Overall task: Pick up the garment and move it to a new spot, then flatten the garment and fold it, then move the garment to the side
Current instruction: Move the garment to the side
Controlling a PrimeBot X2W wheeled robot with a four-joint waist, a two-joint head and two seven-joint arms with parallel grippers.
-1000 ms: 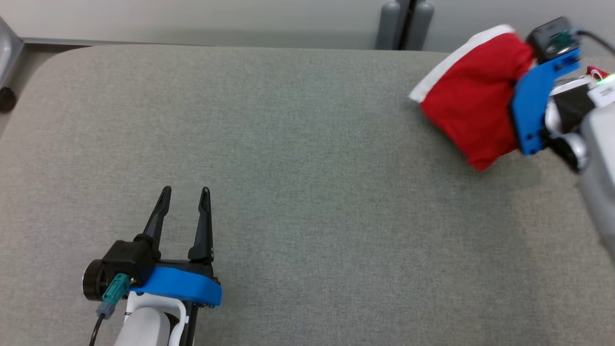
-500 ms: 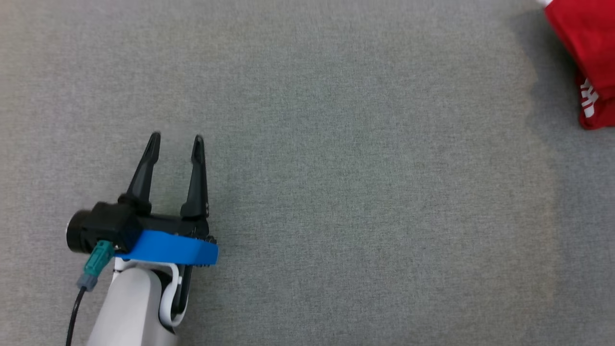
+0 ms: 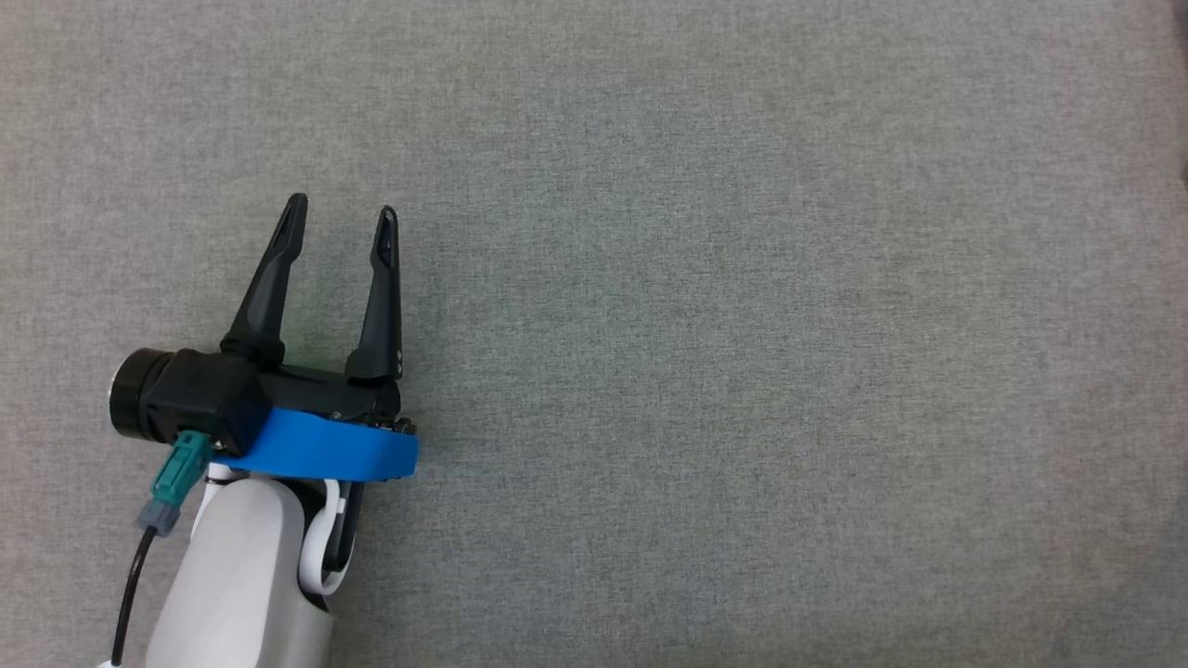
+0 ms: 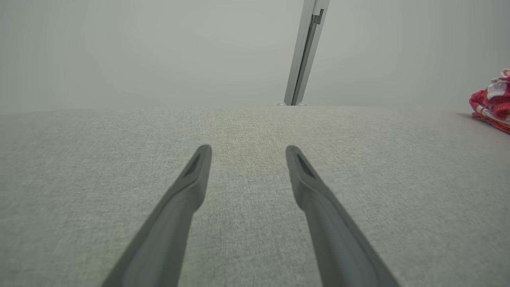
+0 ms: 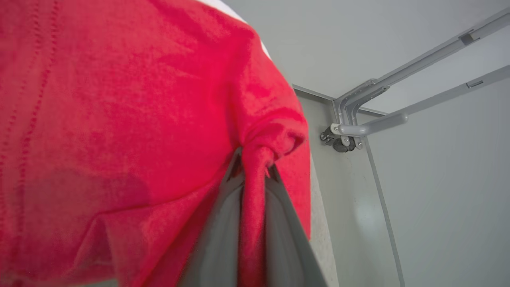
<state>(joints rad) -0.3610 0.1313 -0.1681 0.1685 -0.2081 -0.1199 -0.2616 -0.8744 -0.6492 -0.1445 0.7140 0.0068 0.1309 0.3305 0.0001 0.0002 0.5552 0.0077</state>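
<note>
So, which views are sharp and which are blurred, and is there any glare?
Head view: sharp and evenly lit, table weave clear, no glare. Left wrist view: the left gripper looks soft, near the lens. Right wrist view: the red garment blurred, pinched in the right gripper.

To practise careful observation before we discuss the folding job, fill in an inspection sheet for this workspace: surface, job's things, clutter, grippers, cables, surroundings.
Surface: grey woven fabric top, smooth.
Job's things: red garment, bunched, one fold pinched by the right gripper.
Clutter: red-and-white cloth heap at the top's far edge; unclear whether separate from the garment.
Grippers: left gripper open, empty; right gripper shut on the garment.
Cables: black cable with teal plug at the left wrist.
Surroundings: pale wall, grey metal post, frame rails.
</note>
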